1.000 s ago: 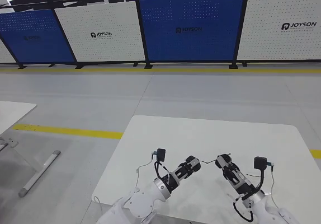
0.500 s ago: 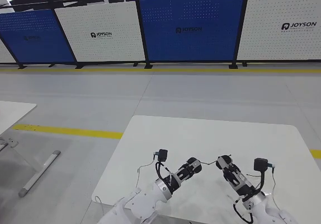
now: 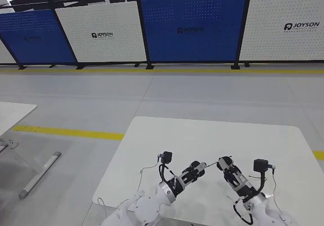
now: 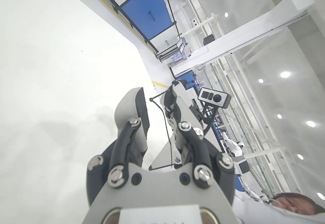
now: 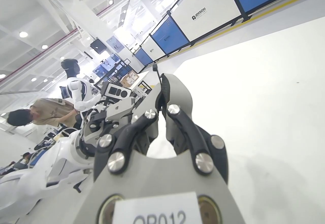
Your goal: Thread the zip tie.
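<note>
A thin black zip tie (image 3: 210, 164) spans the small gap between my two grippers, well above the white table (image 3: 207, 133). My right gripper (image 3: 220, 162) is shut on it. In the right wrist view its fingers meet at the tips (image 5: 162, 79), and the zip tie's head end (image 5: 155, 67) sticks out beyond them. My left gripper (image 3: 198, 166) faces it from the left and is open. In the left wrist view the zip tie's head (image 4: 151, 99) hangs between the spread fingers, near the dark pad (image 4: 142, 108) of one of them, touching neither that I can see.
Both arms are near the table's front edge; the tabletop stretches bare beyond them to its far edge (image 3: 207, 118). A second white table (image 3: 1, 116) stands off to the left, across a strip of floor. Blue and white panels (image 3: 193, 28) line the back.
My left arm has shifted a little to the right and toward the table's front edge. The right gripper has stayed almost still, holding the zip tie.
</note>
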